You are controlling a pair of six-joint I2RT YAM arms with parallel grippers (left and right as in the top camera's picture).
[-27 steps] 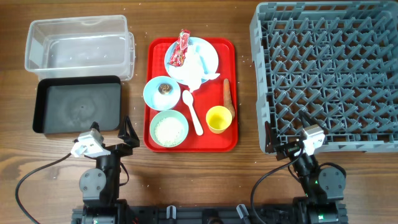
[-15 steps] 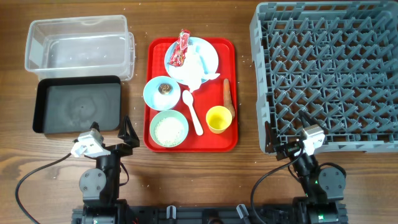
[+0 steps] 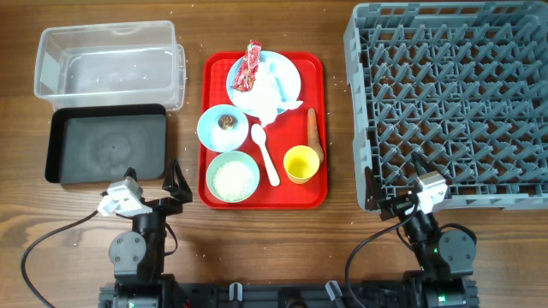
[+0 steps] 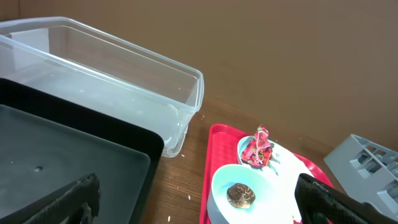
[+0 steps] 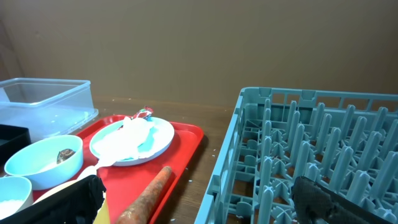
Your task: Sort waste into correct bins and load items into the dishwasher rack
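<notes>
Waste: a red snack wrapper (image 3: 249,67) and a crumpled white napkin (image 3: 272,91) lie on the pale blue round plate (image 3: 291,72). An orange carrot-like stick (image 3: 313,128) lies on the flat red serving tray (image 3: 211,68). A small brown food lump (image 3: 227,121) sits in one pale blue bowl (image 3: 208,130), and loose white rice grains (image 3: 233,179) fill the mint bowl (image 3: 213,166).
Items: the small yellow cup (image 3: 300,164) touches the stick's near end, and the white plastic spoon (image 3: 265,154) lies between the bowls and the cup.
Bins: the clear plastic rectangular tub (image 3: 107,31) and the shallow black rectangular tray (image 3: 107,144) sit one behind the other, left of the red tray. Neither holds any of the waste (the specks in the tub are too small to name).
Rack: the large grey pegged dishwasher rack (image 3: 454,103), on the right, holds nothing.
Left gripper (image 3: 152,186): jaws spread wide and empty, near the black tray.
Right gripper (image 3: 394,178): jaws spread wide and empty, at the rack's near corner.
Step in hand: none begun, by my reading. Every piece is on the red tray.
Next move: probably lifting the wrapper or the napkin off the plate first, since the dishes cannot be racked until they are cleared. Which bin takes which waste I cannot tell.
</notes>
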